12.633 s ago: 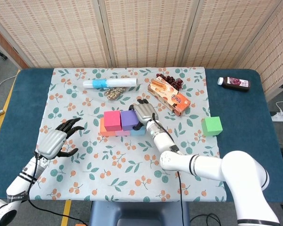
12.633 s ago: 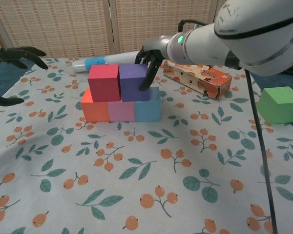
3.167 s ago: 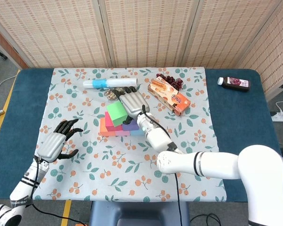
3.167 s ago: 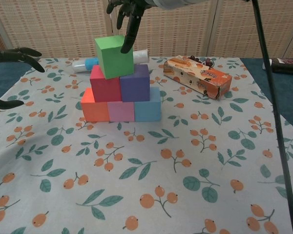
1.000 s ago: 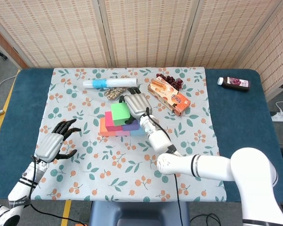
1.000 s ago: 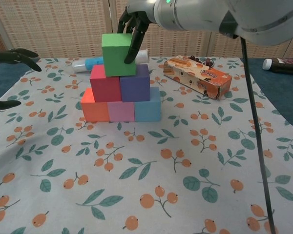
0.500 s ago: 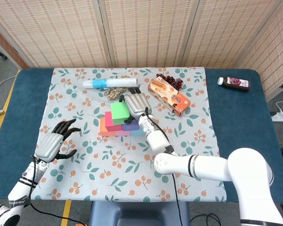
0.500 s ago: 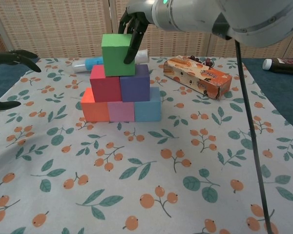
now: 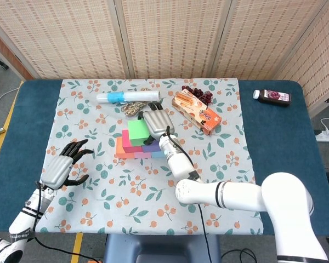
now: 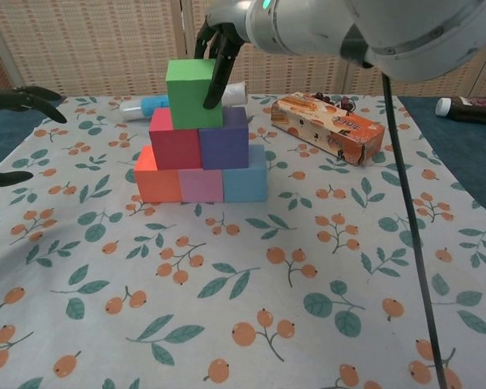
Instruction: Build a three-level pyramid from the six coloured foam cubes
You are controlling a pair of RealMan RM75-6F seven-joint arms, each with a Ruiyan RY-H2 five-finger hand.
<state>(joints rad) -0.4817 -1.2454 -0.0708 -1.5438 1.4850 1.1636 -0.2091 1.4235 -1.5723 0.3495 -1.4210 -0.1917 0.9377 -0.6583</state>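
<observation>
The pyramid stands mid-table. Its bottom row is an orange cube (image 10: 156, 182), a lilac cube (image 10: 199, 185) and a blue cube (image 10: 245, 180). A magenta cube (image 10: 174, 138) and a purple cube (image 10: 223, 138) form the second row. The green cube (image 10: 189, 93) (image 9: 137, 132) sits on top, mostly over the magenta one. My right hand (image 10: 217, 49) (image 9: 156, 121) hangs over the stack, its thumb at the green cube's front face and its fingers behind it. My left hand (image 9: 60, 169) (image 10: 20, 101) hovers empty at the left, fingers spread.
An orange snack box (image 10: 328, 126) lies right of the stack, with dark fruit (image 9: 197, 93) behind it. A white and blue tube (image 9: 127, 97) and some nuts (image 9: 132, 108) lie behind the cubes. A dark bottle (image 9: 273, 96) rests at the far right.
The green cube, once on the right of the table, now tops the stack. In the last second my right hand's fingers nudged it slightly left. The left hand barely moved.
</observation>
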